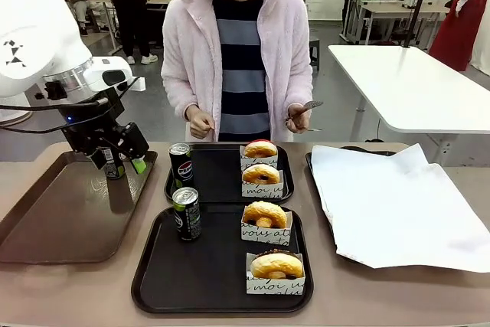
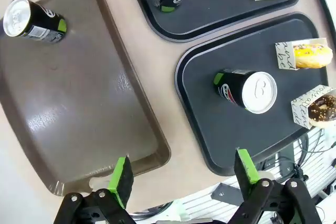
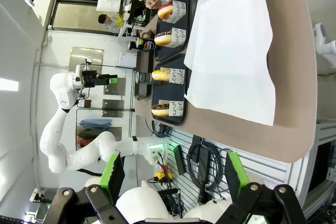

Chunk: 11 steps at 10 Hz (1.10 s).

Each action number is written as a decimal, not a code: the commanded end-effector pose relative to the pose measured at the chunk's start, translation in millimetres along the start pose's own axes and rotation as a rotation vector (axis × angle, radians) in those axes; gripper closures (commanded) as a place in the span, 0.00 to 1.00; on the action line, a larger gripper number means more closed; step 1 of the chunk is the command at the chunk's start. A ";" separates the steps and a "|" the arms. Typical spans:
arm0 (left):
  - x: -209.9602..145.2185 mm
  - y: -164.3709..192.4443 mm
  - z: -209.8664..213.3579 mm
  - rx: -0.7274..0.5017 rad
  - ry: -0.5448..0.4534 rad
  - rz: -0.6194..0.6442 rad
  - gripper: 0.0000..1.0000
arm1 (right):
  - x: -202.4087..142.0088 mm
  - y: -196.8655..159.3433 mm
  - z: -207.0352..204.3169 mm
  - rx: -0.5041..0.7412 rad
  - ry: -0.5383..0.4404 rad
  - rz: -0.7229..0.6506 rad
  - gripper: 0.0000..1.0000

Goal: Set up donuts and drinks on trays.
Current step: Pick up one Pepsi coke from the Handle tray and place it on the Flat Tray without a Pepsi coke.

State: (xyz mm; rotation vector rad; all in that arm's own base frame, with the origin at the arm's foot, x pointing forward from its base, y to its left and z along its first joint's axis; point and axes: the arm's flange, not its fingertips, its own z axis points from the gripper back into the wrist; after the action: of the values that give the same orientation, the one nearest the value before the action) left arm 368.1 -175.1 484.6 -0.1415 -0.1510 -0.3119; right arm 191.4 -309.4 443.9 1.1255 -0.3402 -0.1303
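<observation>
Beige tabletop with two black trays, a brown tray and a white sheet, in a bright lab.

Front view: two donuts [image 1: 261, 165] and a can [image 1: 181, 165] are seen on the far tray [image 1: 222, 178], two donuts and a can [image 1: 187, 214] on the near tray [image 1: 207, 273]; a third can [image 1: 113, 165] stands on the brown tray [image 1: 61, 220] beneath the left gripper [image 1: 119, 165], a person [image 1: 237, 44] behind, white tables beyond. Left wrist view: the left gripper [image 2: 182, 174] is held wide open and empty above the table edge. Right wrist view: the right gripper [image 3: 173, 174] is spread open, empty, off the table beside the sheet [image 3: 231, 45].
</observation>
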 end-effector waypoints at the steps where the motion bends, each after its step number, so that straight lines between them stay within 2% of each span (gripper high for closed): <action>1: -0.2 -11.8 -0.6 0.007 0.004 -0.029 0.00 | -0.3 -0.1 0.9 0.013 -0.005 0.004 0.00; 10: -1.2 -12.9 -1.4 0.010 0.002 -0.028 0.00 | -0.3 -0.1 0.9 0.013 -0.005 0.004 0.00; 11: 1.7 14.7 8.5 -0.045 0.014 -0.030 0.00 | -0.3 -0.1 0.9 0.013 -0.005 0.004 0.00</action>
State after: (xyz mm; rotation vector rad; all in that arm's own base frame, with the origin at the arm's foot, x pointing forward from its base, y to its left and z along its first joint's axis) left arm 365.9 -180.5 485.7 -0.1376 -0.1503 -0.3366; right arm 191.3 -309.4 443.9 1.1255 -0.3403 -0.1304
